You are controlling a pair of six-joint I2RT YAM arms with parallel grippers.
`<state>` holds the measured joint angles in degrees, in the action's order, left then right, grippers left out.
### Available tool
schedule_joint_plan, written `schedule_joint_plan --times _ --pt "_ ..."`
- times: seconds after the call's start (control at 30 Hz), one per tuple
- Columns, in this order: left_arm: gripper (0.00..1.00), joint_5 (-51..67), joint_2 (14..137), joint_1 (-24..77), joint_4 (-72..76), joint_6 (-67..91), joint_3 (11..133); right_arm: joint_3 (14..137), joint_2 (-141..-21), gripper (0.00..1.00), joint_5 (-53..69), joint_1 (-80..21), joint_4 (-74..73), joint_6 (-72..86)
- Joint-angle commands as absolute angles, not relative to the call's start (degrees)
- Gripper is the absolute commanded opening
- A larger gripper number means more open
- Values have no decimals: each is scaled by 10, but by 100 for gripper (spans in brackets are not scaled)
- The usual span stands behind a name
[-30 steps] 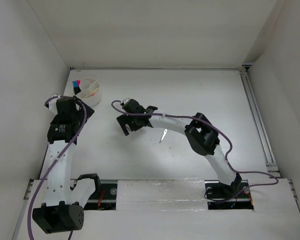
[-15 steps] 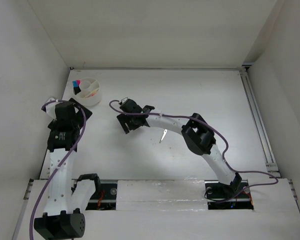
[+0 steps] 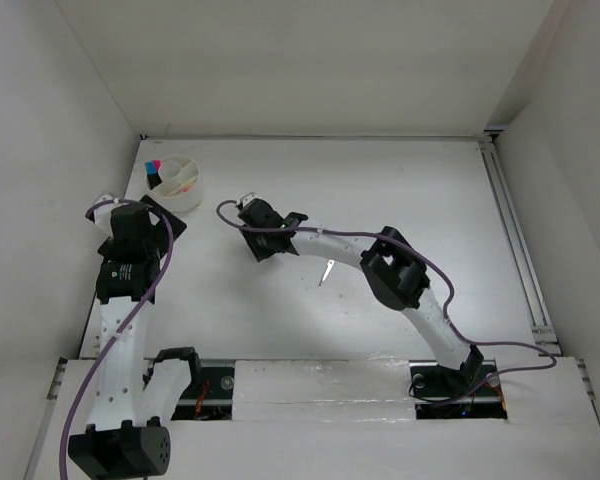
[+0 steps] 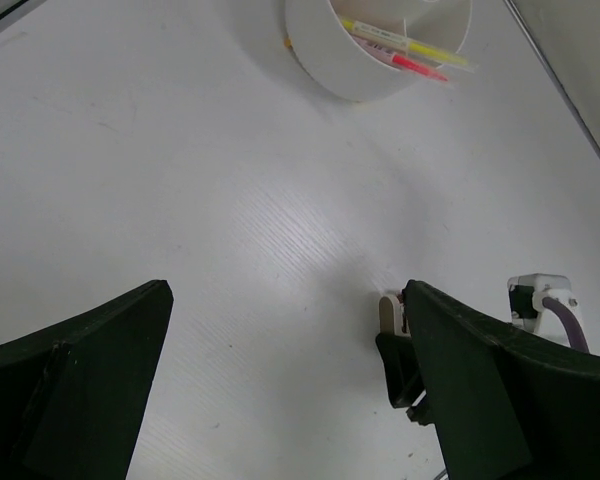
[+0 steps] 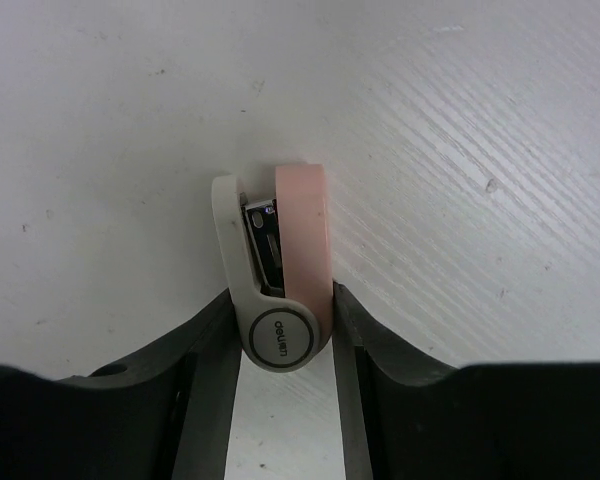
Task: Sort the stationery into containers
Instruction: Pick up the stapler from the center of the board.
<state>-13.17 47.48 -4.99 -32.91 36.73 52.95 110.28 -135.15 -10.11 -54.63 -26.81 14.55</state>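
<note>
- The round white cup [image 3: 177,183] stands at the far left corner of the tabletop [image 3: 400,190], in the same spot as a second ago.
- Inside the cup, a blue cap [image 3: 150,170] and a pink cap [image 3: 157,164] show at its far-left side. A thin yellow stick [image 4: 412,47] and a pink pen [image 4: 408,62] lie side by side across another compartment.
- The left tool [image 4: 285,300] hovers on the near side of the cup with its jaws spread wide and nothing between them.
- A second ago that left tool was just beside the cup. It has since stayed almost in the same place, and over the last half second it has hardly moved.
- The small white-pink stapler [image 5: 278,270] lies on the tabletop to the right of the cup and a little nearer the bases, well apart from it.
- The right tool [image 5: 280,325] is closed in on the stapler's rounded hinge end, one finger against the white side and the other against the pink side.
- Compared with a second ago, the right tool has crept slightly toward the cup.
- A small pale pointed object [image 3: 326,270] lies farther right of the cup, beside the right arm. I cannot tell what it is, and it has not shifted.
</note>
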Motion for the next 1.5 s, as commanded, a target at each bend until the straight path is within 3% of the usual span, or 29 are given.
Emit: schedule_joint_plan --times 0.0,0.3,0.43,0.67,0.9,1.0,1.2,1.47 --pt "100 -104 466 -53 -308 345 524 1071 -1347 0 -56 -557 -212 121" --pt "100 175 498 -53 -230 330 491 791 -1079 0 31 -545 25 142" --pt "100 348 504 -53 -139 368 425 734 -1009 0 54 -540 87 155" --pt "100 474 491 -47 16 466 363 672 -933 0 110 -546 179 183" --pt "100 486 448 -42 77 506 357 684 -927 0 38 -578 179 188" --pt "100 449 426 -42 70 512 352 684 -927 0 -78 -590 169 227" --pt "98 444 427 -42 90 501 345 694 -933 0 -65 -605 169 227" --pt "88 451 444 -42 110 496 323 740 -950 0 -79 -628 146 220"
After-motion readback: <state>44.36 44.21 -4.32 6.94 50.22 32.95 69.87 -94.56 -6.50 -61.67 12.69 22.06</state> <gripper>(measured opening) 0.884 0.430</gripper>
